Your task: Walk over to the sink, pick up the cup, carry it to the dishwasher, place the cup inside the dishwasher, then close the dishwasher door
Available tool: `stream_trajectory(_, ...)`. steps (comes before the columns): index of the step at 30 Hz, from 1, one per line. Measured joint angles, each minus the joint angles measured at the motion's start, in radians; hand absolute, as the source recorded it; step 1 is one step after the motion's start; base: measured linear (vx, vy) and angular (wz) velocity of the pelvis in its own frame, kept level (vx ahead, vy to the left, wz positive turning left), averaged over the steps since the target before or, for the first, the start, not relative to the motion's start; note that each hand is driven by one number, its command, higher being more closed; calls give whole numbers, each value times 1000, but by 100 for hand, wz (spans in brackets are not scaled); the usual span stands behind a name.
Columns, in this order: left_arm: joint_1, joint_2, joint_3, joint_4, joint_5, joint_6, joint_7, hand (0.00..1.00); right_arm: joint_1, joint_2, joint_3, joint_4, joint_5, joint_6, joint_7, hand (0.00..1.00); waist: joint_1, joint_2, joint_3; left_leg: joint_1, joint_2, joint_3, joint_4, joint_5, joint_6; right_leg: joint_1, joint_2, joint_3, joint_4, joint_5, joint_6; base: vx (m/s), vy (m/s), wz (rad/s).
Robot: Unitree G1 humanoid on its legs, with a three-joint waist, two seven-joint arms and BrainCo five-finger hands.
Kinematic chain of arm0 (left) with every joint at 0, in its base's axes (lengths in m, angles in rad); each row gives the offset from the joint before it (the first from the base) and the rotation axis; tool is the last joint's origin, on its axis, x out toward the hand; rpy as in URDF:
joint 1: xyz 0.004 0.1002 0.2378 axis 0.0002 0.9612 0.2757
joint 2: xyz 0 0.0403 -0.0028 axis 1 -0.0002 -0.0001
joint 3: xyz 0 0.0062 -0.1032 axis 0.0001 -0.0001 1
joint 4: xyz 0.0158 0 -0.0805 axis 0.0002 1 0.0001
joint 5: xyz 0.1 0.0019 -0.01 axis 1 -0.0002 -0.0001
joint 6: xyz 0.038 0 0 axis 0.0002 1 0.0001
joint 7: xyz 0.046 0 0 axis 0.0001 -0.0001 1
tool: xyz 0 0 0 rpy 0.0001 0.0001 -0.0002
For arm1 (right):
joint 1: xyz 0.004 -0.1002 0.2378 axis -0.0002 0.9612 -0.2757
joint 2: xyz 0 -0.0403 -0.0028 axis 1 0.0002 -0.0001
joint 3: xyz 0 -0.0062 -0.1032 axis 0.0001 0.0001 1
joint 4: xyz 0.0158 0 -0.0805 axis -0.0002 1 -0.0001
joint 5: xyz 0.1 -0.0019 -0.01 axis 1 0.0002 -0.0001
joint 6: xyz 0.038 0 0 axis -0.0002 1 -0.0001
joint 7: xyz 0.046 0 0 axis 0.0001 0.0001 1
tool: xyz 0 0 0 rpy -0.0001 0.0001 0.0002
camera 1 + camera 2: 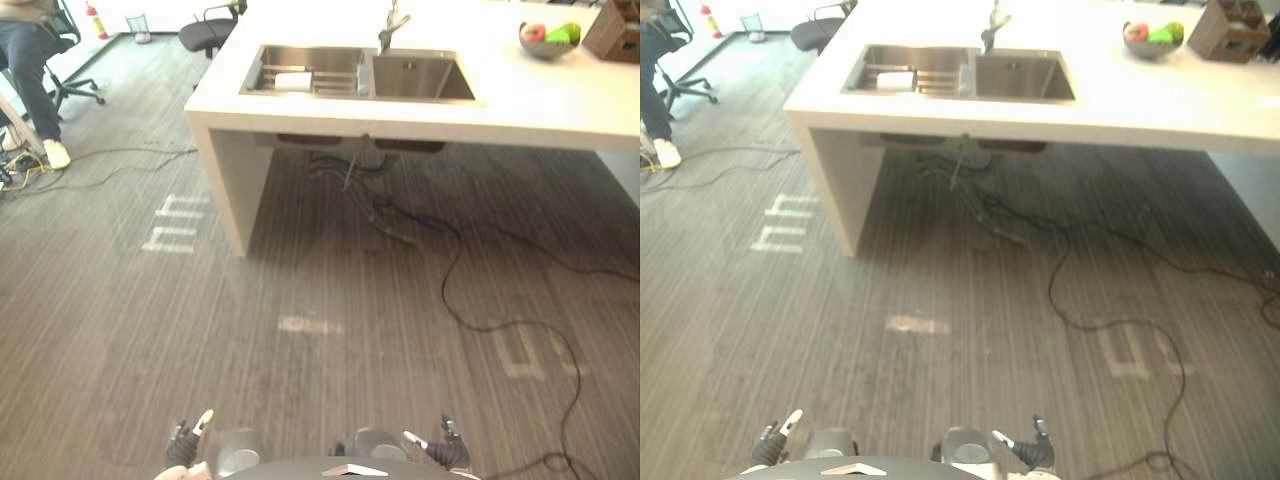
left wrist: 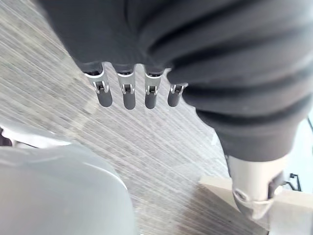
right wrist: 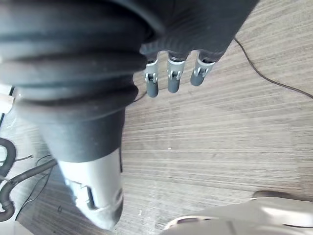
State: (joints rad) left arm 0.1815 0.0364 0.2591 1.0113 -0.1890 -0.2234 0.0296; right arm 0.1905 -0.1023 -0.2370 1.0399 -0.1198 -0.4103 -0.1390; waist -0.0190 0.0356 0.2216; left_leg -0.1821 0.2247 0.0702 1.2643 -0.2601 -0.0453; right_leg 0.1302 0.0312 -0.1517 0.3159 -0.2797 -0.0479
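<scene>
Left hand (image 1: 186, 445) and right hand (image 1: 445, 450) hang slack-fingered and empty, well short of the sink (image 1: 420, 80), whose left basin holds the apparent cup (image 1: 293, 81); walk up squarely before reaching

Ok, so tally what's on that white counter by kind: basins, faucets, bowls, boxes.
Basins: 2
Faucet: 1
Bowl: 1
Box: 1
Total: 5

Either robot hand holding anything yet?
No: the left robot hand and the right robot hand both hang open over the floor, with nothing in them.
</scene>
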Motion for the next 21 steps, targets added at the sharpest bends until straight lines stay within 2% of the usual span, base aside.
stream_trajectory(2,-1,1,1,-21,5,-6,0,0,-19,1,-2,0,7,-1,0,0,20,-19,16,-80,-38,63,-140,-45,10,96,-23,13,-64,1,3,511,59,-23)
stream_trajectory(3,-1,6,1,-28,10,-9,1,0,-34,10,-3,-2,10,-2,0,0,29,-34,25,-113,-72,112,-317,-56,24,132,-50,22,-72,1,3,574,144,-33)
stream_trajectory(4,1,5,-9,-39,20,-10,3,0,-43,11,-6,-7,15,-8,0,0,38,-33,25,-119,-114,130,-591,10,24,148,-70,38,-64,-6,16,564,159,-40)
stream_trajectory(5,11,0,-26,-43,22,-15,6,0,-43,4,-7,-11,16,-11,0,0,45,-16,20,-110,-124,115,-755,86,7,150,-62,50,-57,-13,25,583,215,-67)
stream_trajectory(6,26,-12,-52,-41,28,-20,9,0,-51,-14,-1,-12,17,-15,2,0,64,19,13,-90,-129,92,-883,263,91,169,-48,105,-58,-45,47,398,187,-47)
stream_trajectory(7,17,19,-51,-35,26,-20,12,0,-67,8,29,-6,14,-18,3,0,58,-35,20,-83,-171,109,-891,238,78,181,-84,159,-78,-54,40,452,216,-31)
stream_trajectory(9,-2,35,-64,-28,25,-26,18,0,-82,22,45,-1,14,-19,-1,0,60,-50,22,-94,-192,118,-889,215,94,159,-88,195,-82,-31,46,328,150,4)
stream_trajectory(10,-16,38,-71,-17,24,-24,27,0,-90,22,63,-1,11,-18,-2,0,59,-63,15,-96,-209,123,-883,194,103,153,-104,200,-67,-11,64,339,148,0)
stream_trajectory(12,-22,48,-95,-3,16,-24,33,0,-96,20,69,-1,8,-16,-3,0,57,-64,15,-73,-235,134,-869,159,112,142,-132,211,1,-1,78,419,154,2)
stream_trajectory(13,-25,55,-111,4,16,-23,33,0,-92,20,68,-1,5,-10,-4,0,59,-67,11,-38,-252,149,-867,133,127,135,-149,222,77,11,98,360,106,-8)
stream_trajectory(15,-23,63,-117,12,17,-23,33,0,-84,19,66,0,5,0,-4,0,56,-76,-13,18,-273,161,-881,92,135,64,-172,224,283,66,174,383,103,-19)
stream_trajectory(16,-21,68,-127,12,17,-23,33,0,-84,19,66,-1,5,0,-4,0,50,-82,-13,84,-281,170,-909,73,141,-10,-189,223,467,183,233,462,125,-34)
stream_trajectory(17,-19,75,-146,10,17,-24,34,0,-82,14,67,-1,6,-1,-4,0,49,-83,-13,154,-282,179,-942,49,136,-104,-213,207,673,269,233,367,92,-36)
stream_trajectory(18,-19,78,-153,10,18,-25,36,0,-80,11,67,-3,6,-3,-4,0,45,-82,-11,187,-283,181,-958,44,137,-153,-232,175,765,251,204,324,75,-35)
stream_trajectory(19,-18,77,-163,-9,18,-29,62,0,-69,5,71,-3,7,-3,-4,0,36,-74,-12,250,-280,193,-1004,46,127,-243,-272,103,881,200,125,230,43,-19)
stream_trajectory(20,-18,75,-169,-31,18,-35,79,0,-65,3,75,-5,8,-4,-4,0,31,-75,-15,278,-276,199,-1025,48,124,-280,-280,80,896,179,105,288,31,-18)
stream_trajectory(21,-24,69,-184,-120,20,-45,125,0,-61,2,87,-5,9,-4,-5,0,23,-77,-17,315,-266,201,-1056,50,116,-356,-280,44,862,134,107,289,-20,-1)
